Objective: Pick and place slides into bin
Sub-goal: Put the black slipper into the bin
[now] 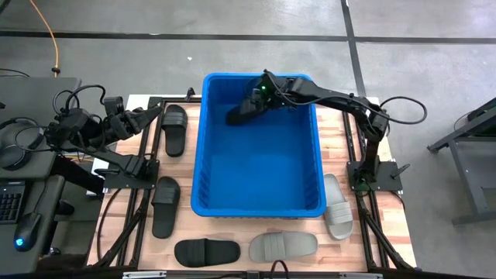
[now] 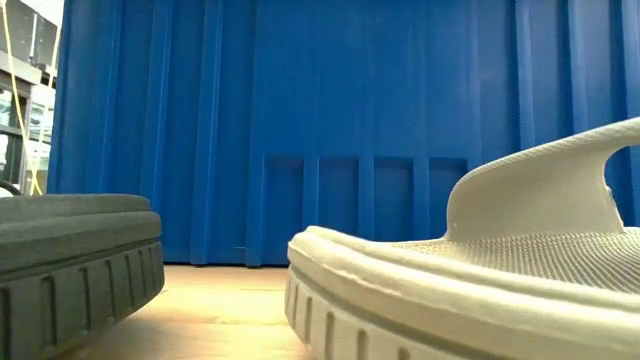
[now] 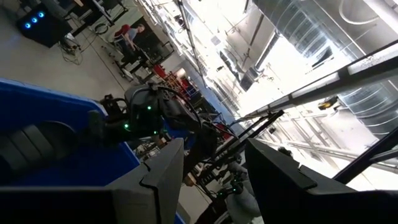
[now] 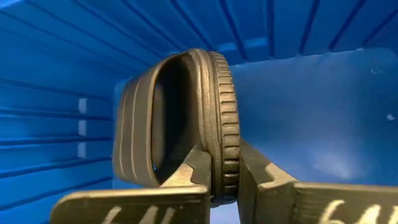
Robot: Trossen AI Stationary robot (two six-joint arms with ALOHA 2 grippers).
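The blue bin (image 1: 260, 211) stands mid-table; its near wall fills the low view (image 2: 300, 130). My right gripper (image 1: 258, 97) reaches over the bin's far part and is shut on a black slide (image 1: 242, 112), shown close in the right wrist view (image 4: 180, 112). My left gripper (image 1: 153, 116) waits open and empty at the table's left, beside a black slide (image 1: 175, 129) lying flat on its sole. Two more black slides (image 1: 165, 206) (image 1: 207, 252) and two light grey slides (image 1: 283, 246) (image 1: 336, 206) lie flat on the table around the bin. My right gripper pinches the black slide's sole (image 4: 225, 134) between its two fingers. One finger (image 4: 194, 167) lies on the footbed under the strap, the other (image 4: 254, 167) on the underside. The slide is turned on its edge inside the bin, pointing away from the gripper; whether it touches the floor I cannot tell.
The bin floor (image 1: 263, 167) is bare blue plastic. In the low view a light grey slide (image 2: 480, 270) and another slide's sole (image 2: 70, 260) lie in front of the bin wall. The arm bases and cables stand at the table's left and right edges.
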